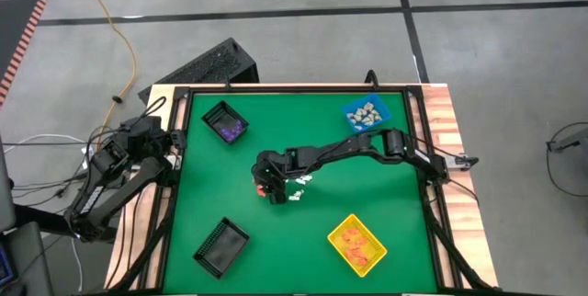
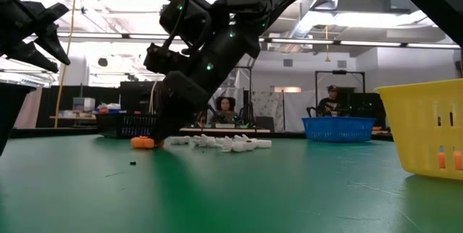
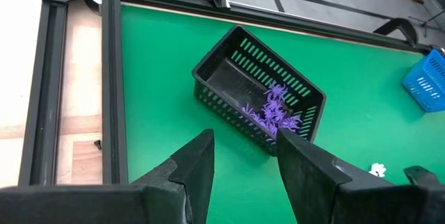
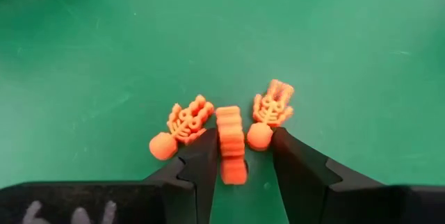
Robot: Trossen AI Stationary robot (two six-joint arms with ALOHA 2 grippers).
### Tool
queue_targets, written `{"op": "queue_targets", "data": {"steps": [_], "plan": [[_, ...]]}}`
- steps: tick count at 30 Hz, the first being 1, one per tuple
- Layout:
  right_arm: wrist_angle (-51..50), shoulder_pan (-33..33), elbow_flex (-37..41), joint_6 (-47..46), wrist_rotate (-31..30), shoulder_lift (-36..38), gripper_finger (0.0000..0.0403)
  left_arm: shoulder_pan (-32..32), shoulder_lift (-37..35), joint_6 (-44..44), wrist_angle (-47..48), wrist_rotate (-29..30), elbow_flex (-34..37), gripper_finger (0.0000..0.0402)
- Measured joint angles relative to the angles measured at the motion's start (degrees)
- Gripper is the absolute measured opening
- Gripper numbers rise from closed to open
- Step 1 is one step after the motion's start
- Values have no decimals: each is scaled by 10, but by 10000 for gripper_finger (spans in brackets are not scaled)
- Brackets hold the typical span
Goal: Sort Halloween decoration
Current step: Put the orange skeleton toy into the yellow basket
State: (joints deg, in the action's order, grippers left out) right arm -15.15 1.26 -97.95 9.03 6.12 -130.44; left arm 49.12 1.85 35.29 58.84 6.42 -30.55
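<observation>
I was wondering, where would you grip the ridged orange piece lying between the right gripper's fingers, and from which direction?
Grip the ridged orange piece across its two long sides, coming straight down from above. It lies flat on the green table as a narrow bar, lengthwise between the open fingers of the right gripper. Two orange skeleton pieces lie close on either side, so the fingers may nudge them when closing.

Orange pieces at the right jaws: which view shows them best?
Right wrist view: three orange pieces lie on the mat, the middle one between the right gripper's open jaws. The low view shows one orange blob; the high view a speck; the left wrist view none.
</observation>
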Motion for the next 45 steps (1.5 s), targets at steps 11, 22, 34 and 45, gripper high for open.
{"op": "queue_targets", "data": {"steps": [11,22,34,45], "plan": [[-1,-2,6,-34,0,-1,140,0,0,-1,0,0,0,143],[-30,-13,1,-109,3,1,119,0,0,-1,0,0,0,143],[-124,-9,-8,-135,0,3,129,0,0,-1,0,0,0,143],[-88,-1,-5,-133,-1,3,126,0,0,-1,0,0,0,143]]}}
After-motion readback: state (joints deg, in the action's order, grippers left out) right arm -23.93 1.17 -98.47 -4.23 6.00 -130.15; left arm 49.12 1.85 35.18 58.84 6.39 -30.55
